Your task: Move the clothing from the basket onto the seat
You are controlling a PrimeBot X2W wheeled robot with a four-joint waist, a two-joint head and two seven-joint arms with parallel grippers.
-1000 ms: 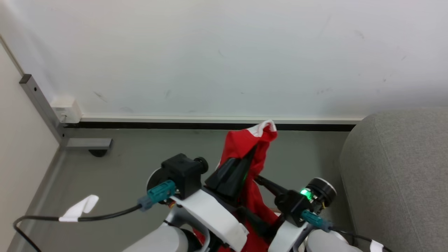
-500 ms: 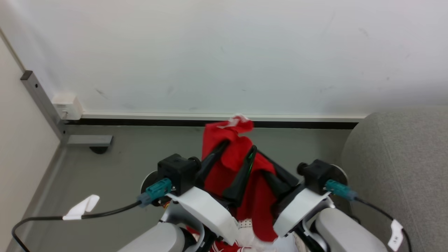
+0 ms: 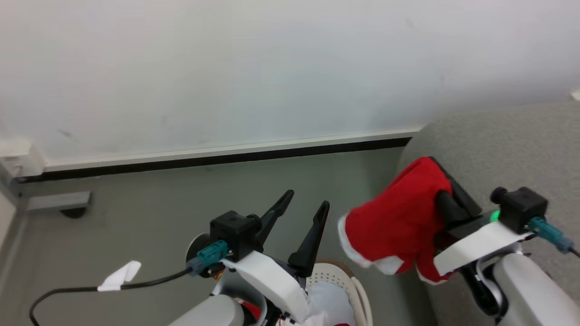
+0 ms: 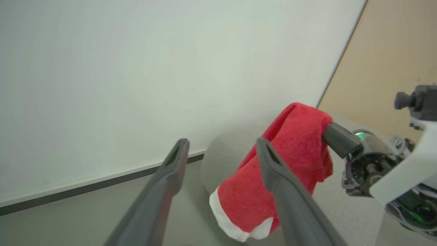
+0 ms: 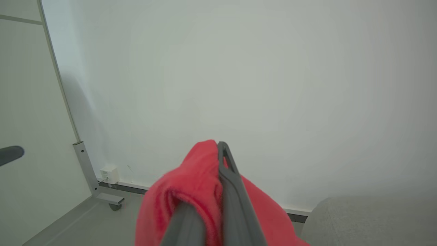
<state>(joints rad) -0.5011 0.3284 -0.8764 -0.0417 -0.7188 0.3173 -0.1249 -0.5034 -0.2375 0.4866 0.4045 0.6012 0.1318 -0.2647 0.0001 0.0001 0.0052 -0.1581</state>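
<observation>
Head view shows your right gripper (image 3: 446,181) with its fingers pinched tight on the red clothing (image 3: 394,226), which hangs in the air just beside the rounded end of the grey seat (image 3: 498,149). Your left gripper (image 3: 308,199) holds nothing, fingers spread wide above the basket (image 3: 358,290).

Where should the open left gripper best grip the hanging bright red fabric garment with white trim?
Likely the white-trimmed hem, from the robot's left: it hangs free facing the left gripper, while the shut right gripper bunches the top of the red garment.
</observation>
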